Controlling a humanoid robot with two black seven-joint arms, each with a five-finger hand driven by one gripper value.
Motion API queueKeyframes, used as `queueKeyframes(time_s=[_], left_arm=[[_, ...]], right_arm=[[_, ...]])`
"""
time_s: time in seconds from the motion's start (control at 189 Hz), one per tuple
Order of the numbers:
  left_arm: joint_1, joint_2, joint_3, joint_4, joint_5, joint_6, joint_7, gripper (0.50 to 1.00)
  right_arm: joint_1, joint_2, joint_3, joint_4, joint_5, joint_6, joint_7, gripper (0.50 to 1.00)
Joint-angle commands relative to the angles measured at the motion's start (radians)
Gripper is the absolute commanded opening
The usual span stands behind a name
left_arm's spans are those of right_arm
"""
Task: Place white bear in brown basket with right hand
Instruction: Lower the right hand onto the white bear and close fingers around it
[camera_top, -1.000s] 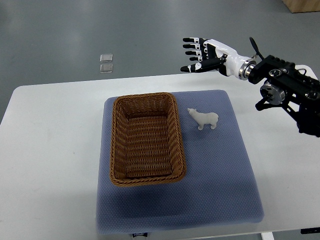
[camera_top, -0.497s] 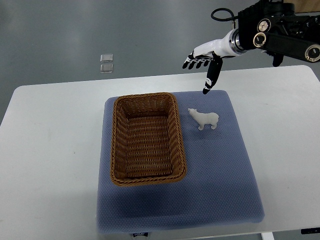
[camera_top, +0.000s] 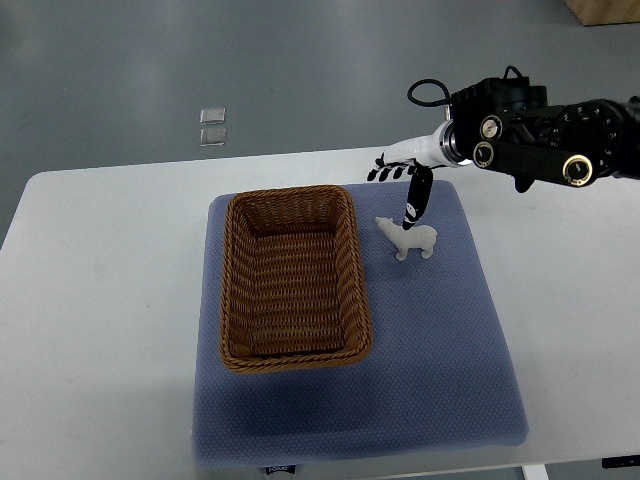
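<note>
Currently the right hand (camera_top: 405, 180) sits upper right of frame centre, arm entering from the right edge. Fingers are spread and point left, thumb (camera_top: 416, 200) hangs straight down. It's open, holding nothing. The thumb tip overlaps the back of the white bear (camera_top: 409, 239) in this view; can't tell if it's touching or just above it. The bear stands upright on the blue mat (camera_top: 420, 340), right of centre, head toward the brown basket (camera_top: 291, 277). The basket is left of the bear, just beside it with a narrow strip of mat between, and lies on the mat's left half. The mat lies on the white table (camera_top: 100, 300). Two small clear squares (camera_top: 212, 127) lie on the grey floor at upper left.
</note>
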Motion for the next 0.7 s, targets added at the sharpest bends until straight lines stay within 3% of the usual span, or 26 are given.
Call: queueKeyframes(time_s=[0.0,0.529,0.693], left_arm=[[0.0,0.0,0.0,0.003,0.0,0.0,0.0,1.0],[0.0,0.0,0.002,0.001,0.0,0.0,0.0,1.0],[0.0,0.0,0.0,0.003,0.0,0.0,0.0,1.0]], right_arm=[[-0.036,0.007,0.001,-0.007,-0.006,-0.017,0.002,0.917],[-0.138,0.015,0.009,-0.04,-0.055,-0.051,0.006,0.87],[-0.145,0.024,0.011,-0.044,-0.056,-0.051,0.008,0.734]])
